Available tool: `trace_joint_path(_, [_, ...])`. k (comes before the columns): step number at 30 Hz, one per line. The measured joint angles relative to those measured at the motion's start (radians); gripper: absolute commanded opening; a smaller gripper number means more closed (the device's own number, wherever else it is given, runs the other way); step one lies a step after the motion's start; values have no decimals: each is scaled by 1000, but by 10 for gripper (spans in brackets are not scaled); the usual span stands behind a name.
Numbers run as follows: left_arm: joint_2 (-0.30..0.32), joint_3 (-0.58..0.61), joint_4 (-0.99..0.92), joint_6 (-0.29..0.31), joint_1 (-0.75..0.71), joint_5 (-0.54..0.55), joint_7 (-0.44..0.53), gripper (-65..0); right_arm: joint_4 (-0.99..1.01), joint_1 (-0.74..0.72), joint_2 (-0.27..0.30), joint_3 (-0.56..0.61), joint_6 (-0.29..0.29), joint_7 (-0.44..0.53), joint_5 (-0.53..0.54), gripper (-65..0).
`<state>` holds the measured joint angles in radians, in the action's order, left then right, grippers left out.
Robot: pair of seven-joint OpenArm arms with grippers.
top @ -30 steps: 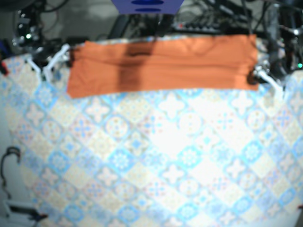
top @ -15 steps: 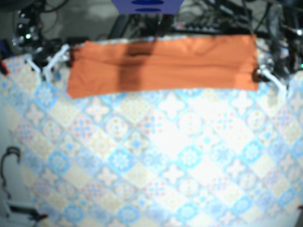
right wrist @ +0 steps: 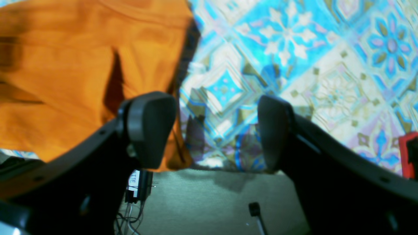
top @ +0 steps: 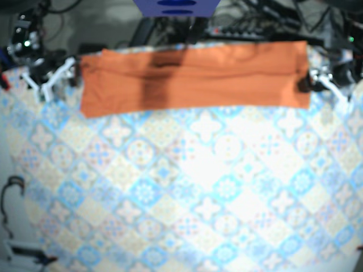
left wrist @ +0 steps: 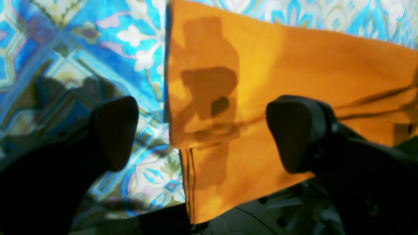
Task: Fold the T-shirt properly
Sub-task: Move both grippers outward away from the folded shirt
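Observation:
The orange T-shirt (top: 193, 76) lies folded into a long flat strip across the far side of the table. My left gripper (top: 309, 84) sits at the strip's right end. In the left wrist view it (left wrist: 204, 133) is open, straddling the shirt's (left wrist: 294, 65) layered end edge, one finger over cloth and one over the tablecloth. My right gripper (top: 74, 71) is at the strip's left end. In the right wrist view it (right wrist: 212, 130) is open too. Its left finger (right wrist: 150, 127) overlaps the shirt's (right wrist: 81, 65) corner, and the gap shows bare tablecloth.
A blue-patterned tablecloth (top: 198, 192) covers the table. The shirt's ends lie close to the table's far edge, with floor and cables (right wrist: 137, 189) below. Dark equipment (top: 255, 25) lines the back. A red object (right wrist: 411, 153) sits at the right wrist view's edge.
Both arms shifted slightly: the left gripper rose toward the far edge at the shirt's right end, and the right gripper drifted outward at the left end. The shirt lies as before.

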<state>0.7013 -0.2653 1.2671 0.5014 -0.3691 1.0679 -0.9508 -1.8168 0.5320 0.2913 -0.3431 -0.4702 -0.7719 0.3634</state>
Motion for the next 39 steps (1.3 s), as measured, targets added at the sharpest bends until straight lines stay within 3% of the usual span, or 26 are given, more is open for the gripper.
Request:
trace_joint_path(9, [-33,1,-3,-3,-1,108,-62,0,-50,1,-4,-27,-8,1,6,-227])
trace_joint_path(13, [-39,2,-3,42,0,134,-98,0,-51,3,-3,-100,-3,3,2,-227])
trace_joint_path(23, [-54,2,-5,47,0,137,-123,0,-66,3,-4,-218,0,1,3,-227])
trace_joint_path(31, [-47,2,-5,50,-65,137,-115,0,-68,5,-6,-218,-1,0,3,-227])
trace_joint_path(35, [-15,0,-5,48,-84,136,-114,0,-68,4,-6,-214,-1,1,3,-227])
trace_joint_path(39, [-25,-69,-5,49,-98,128,-124,0,-68,4,-6,-214,-1,1,3,-227])
